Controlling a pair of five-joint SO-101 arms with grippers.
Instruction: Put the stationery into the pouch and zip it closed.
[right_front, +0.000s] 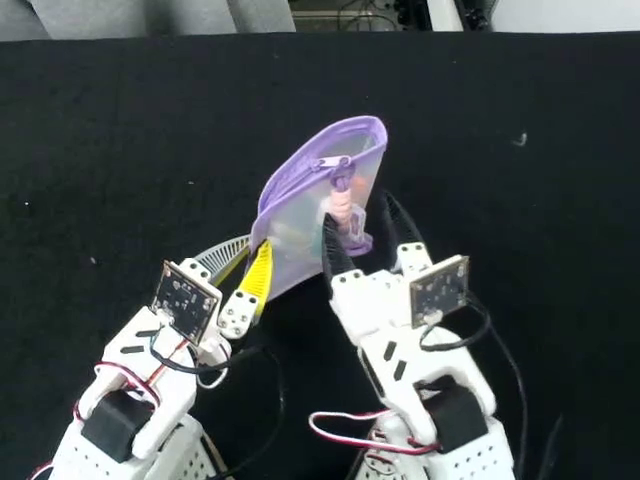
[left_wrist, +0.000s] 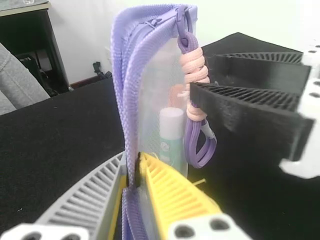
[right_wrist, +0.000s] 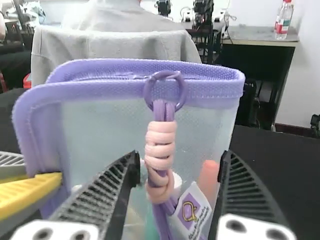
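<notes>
We see a purple mesh pouch (right_front: 310, 200) held upright mid-table (right_front: 120, 150), its near left edge clamped by the left gripper (left_wrist: 132, 172). The right gripper (right_wrist: 180, 157) is spread open either side of the pink zipper cord (right_wrist: 160, 155). A glue stick (left_wrist: 171, 132) sits inside the pouch.

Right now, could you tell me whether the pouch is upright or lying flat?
Upright: the pouch stands on end, zip edge up, with the left gripper clamped on its left edge.
</notes>
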